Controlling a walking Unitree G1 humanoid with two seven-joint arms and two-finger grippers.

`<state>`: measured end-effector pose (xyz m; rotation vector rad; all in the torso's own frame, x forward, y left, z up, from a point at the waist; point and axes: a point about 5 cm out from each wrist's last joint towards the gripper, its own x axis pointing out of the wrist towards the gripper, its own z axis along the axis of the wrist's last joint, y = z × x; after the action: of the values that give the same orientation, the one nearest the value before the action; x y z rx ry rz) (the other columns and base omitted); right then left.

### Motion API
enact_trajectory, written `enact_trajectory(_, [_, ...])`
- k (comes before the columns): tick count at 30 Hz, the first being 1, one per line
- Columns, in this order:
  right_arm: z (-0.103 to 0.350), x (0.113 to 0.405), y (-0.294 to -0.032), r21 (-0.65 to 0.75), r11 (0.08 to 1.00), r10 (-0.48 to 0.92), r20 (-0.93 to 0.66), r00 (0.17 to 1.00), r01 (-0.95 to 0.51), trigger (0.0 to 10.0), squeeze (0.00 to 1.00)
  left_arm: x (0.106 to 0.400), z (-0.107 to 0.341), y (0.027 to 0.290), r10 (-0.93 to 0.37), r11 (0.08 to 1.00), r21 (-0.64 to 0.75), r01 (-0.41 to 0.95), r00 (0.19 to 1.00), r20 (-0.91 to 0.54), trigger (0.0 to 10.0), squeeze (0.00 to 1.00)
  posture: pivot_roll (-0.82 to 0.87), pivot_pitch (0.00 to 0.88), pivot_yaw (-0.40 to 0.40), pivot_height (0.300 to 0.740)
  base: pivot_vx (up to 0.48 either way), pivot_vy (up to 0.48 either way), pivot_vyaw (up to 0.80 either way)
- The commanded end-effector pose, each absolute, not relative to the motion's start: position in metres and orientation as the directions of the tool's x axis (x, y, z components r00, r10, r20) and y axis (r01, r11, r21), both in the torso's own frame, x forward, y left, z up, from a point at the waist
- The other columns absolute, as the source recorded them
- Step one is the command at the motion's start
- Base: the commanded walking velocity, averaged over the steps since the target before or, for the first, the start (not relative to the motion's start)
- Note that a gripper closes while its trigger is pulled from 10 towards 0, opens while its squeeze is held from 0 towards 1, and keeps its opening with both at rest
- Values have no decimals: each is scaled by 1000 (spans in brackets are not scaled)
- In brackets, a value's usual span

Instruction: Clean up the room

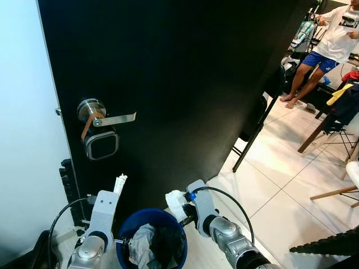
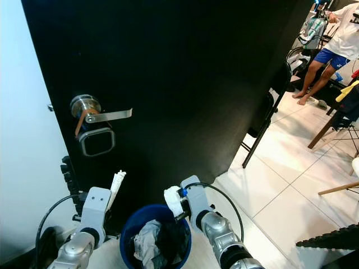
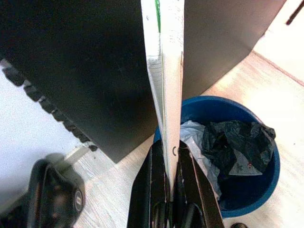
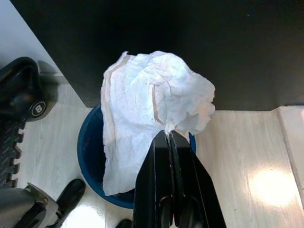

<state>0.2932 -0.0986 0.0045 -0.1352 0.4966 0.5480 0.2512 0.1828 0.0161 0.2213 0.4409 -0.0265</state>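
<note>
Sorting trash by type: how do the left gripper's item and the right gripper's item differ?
The paper strip in the left gripper is flat, narrow, printed and upright; the tissue in the right gripper is crumpled, wide and plain. Both are white, pinched in shut fingers at the blue bin.

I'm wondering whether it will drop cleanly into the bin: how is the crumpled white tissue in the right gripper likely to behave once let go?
The crumpled white tissue droops around the right gripper, so it is probably floppy and very light. It may flutter rather than fall straight, and could cling to the fingers. It hangs over the blue bin, already holding rubbish, so it would likely land softly on top.
</note>
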Motion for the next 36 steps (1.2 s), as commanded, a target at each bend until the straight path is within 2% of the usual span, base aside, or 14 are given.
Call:
enact_trajectory(1, [-1, 289, -101, 22, 851, 462, -507, 728, -524, 10000, 0, 251, 14, 183, 1, 964, 239, 116, 898, -440, 10000, 0, 126, 41, -189, 691, 0, 0, 0])
enact_trajectory(17, [-1, 289, -101, 36, 871, 440, -500, 746, -489, 10000, 0, 259, 16, 186, -42, 945, 273, 180, 895, -444, 10000, 0, 135, 33, -138, 633, 0, 0, 0])
enact_trajectory(25, [-3, 286, -99, 57, 889, 422, -486, 766, -454, 10000, 0, 267, 20, 189, -65, 933, 291, 213, 893, -445, 10000, 0, 145, 40, -83, 633, 0, 0, 0])
enact_trajectory(36, [-7, 282, -96, 68, 888, 427, -495, 757, -456, 10000, 0, 267, 21, 194, -89, 914, 316, 254, 887, -453, 10000, 0, 151, 75, -78, 633, 0, 0, 0])
